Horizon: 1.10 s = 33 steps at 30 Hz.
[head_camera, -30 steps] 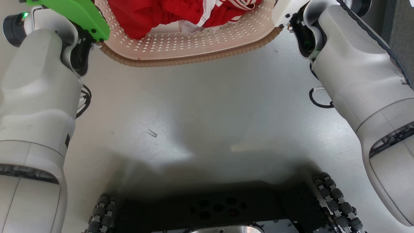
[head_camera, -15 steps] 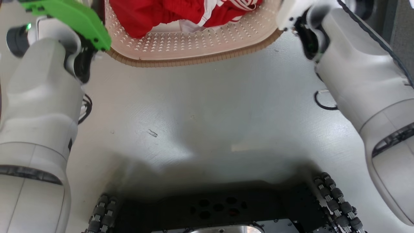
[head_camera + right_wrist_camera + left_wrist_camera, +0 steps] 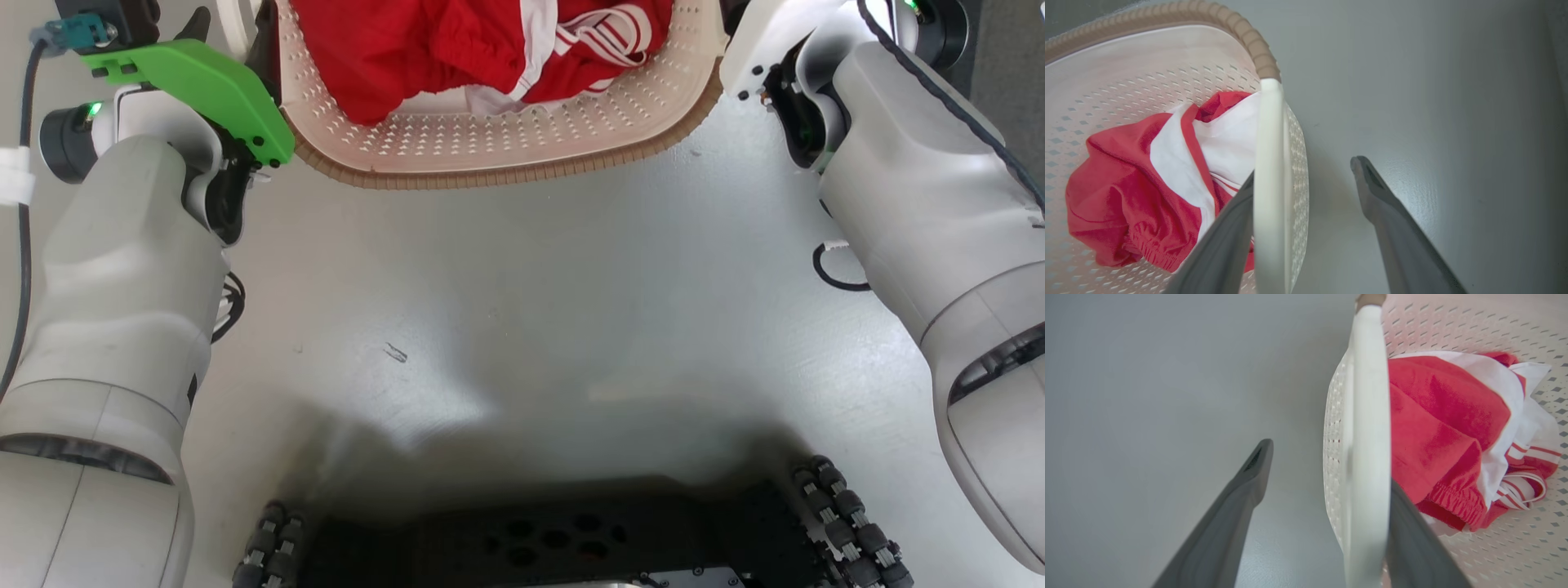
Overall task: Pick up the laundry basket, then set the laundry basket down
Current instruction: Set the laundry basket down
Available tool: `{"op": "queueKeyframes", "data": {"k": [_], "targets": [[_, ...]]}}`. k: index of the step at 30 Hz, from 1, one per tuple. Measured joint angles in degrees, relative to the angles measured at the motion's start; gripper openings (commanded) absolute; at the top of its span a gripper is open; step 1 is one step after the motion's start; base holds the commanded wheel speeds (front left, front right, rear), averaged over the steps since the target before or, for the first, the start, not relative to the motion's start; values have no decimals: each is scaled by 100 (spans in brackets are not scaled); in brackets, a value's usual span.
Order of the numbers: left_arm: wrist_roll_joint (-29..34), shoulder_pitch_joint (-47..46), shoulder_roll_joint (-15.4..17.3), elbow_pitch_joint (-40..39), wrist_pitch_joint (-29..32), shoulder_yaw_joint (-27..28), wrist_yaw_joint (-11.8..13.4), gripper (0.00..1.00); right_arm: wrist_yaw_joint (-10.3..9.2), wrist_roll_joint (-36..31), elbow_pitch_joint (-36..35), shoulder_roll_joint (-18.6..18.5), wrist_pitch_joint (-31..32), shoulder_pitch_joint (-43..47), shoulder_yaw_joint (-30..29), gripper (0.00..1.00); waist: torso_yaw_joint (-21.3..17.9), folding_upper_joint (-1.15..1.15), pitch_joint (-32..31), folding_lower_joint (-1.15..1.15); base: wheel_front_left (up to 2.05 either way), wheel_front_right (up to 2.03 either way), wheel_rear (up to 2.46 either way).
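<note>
Overhead, one laundry basket (image 3: 490, 139) sits at the top centre of the head view, its brown rim curving toward the robot over the grey floor (image 3: 531, 310); whether it rests on that floor I cannot tell. Inside lies one heap of red and white cloth (image 3: 457, 41). Two pale forearms flank it, one at the left edge of the frame and one at the right. Two white loop handles show, one in each wrist view. The left gripper (image 3: 1327, 465) has its jaws spread wide and straddles the left handle (image 3: 1367, 416): one dark finger stands outside the basket at centre left, the other rises just behind the handle on the cloth side. The right gripper (image 3: 1304, 169) mirrors this, jaws wide apart astride the right handle (image 3: 1267, 163), clamping nothing.
</note>
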Motion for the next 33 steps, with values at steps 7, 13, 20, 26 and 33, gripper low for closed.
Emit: {"op": "queueKeyframes", "data": {"k": [7, 13, 20, 26, 33], "targets": [[0, 86, 1, -7, -210, -30, -1, 100, 35, -1, -1, -1, -96, 143, -22, 100, 30, 0, -219, 0, 0, 0, 0], [25, 276, 5, -69, -388, -66, -4, 100, 60, 1, -29, -3, -148, 326, -81, 100, 60, 0, -509, 0, 0, 0, 0], [136, 566, 68, -185, -446, -148, -5, 100, 81, 2, -260, -10, -169, 646, -238, 100, 85, 0, -933, -1, 0, 0, 0], [209, 798, 189, -398, -463, -179, -7, 100, 47, -145, -861, -116, -170, 759, -458, 100, 93, 0, -1349, -1, 0, 0, 0], [439, 1033, 410, -1160, -461, 10, -7, 100, -75, -358, -1322, -247, -169, 1335, -681, 100, 92, 0, -1856, -1, 0, 0, 0]]}}
